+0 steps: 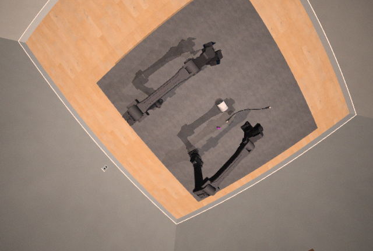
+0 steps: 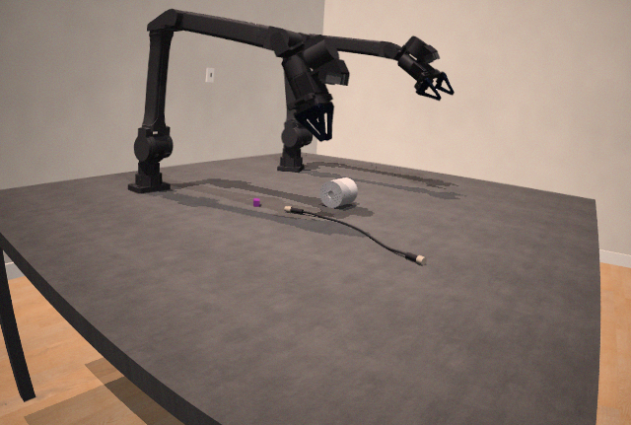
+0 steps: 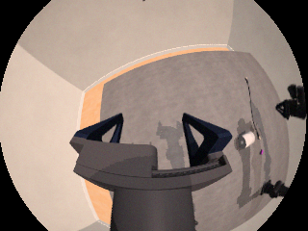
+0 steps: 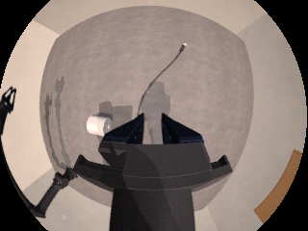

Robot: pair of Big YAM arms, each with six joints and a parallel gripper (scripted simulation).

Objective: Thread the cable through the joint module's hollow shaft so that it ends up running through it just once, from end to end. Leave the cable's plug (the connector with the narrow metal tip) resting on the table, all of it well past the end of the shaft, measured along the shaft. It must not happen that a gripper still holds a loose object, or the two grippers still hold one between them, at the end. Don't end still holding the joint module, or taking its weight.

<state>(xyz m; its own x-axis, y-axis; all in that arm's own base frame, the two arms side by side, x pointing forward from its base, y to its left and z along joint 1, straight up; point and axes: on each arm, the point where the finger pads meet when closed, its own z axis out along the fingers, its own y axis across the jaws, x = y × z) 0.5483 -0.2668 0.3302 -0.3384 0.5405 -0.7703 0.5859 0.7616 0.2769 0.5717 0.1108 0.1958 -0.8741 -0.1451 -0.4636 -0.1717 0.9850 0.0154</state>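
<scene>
Top: the left gripper (image 1: 217, 53) (image 2: 445, 96) (image 3: 152, 116) (image 4: 12, 89) and right gripper (image 1: 247, 125) (image 2: 326, 138) (image 3: 275, 107) (image 4: 152, 116) are above the table (image 1: 271, 70) (image 2: 325, 328) (image 3: 140, 91) (image 4: 212, 72).

Exterior: the white joint module (image 1: 222, 106) (image 2: 340, 192) (image 3: 247, 140) (image 4: 99, 125) lies on its side. The cable (image 1: 246, 109) (image 2: 364, 232) (image 3: 250, 98) (image 4: 156, 79) rests outside its shaft, on the near side, running to the near right. A purple cube (image 1: 218, 127) (image 2: 256, 202) (image 3: 261, 151) sits left of the module.

Left wrist: fingers wide open, holding nothing.

Right wrist: fingers partly open, nothing gripped; module left, cable beyond the fingertips.
</scene>
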